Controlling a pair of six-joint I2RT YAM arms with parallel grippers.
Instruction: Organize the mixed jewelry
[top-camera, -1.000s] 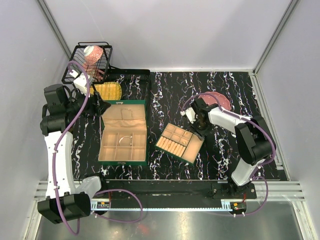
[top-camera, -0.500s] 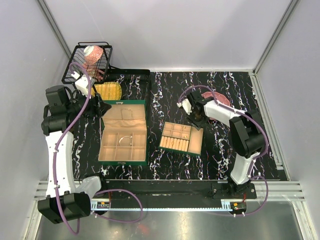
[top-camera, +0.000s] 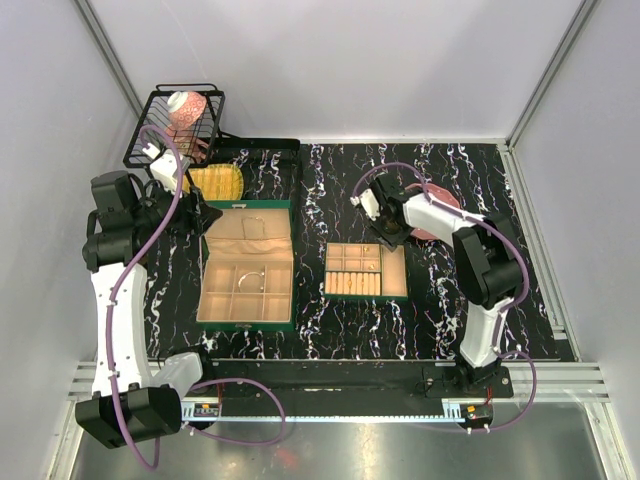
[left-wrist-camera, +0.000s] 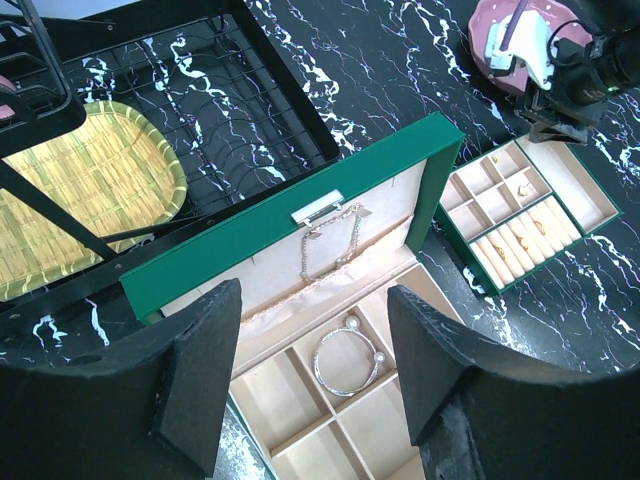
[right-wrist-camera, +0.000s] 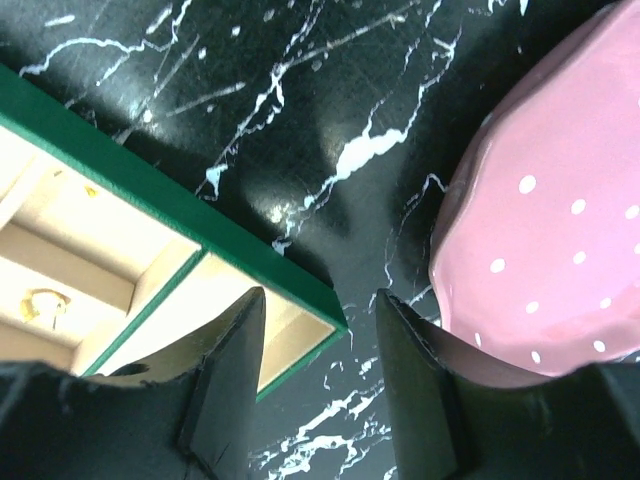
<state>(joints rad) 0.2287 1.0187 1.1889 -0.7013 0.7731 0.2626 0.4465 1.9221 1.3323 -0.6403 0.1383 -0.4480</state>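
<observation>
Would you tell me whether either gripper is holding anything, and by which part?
Neither holds anything: the left gripper hangs open, and the right gripper straddles the small tray corner, unclamped.

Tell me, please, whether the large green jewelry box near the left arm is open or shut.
Open. The large green box has its lid raised, exposing beige compartments, a hanging chain and a silver bangle.

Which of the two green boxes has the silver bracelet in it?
The larger box, its lid raised: the bracelet lies in one compartment. The smaller tray, by the pink plate, holds only tiny pieces.
</observation>
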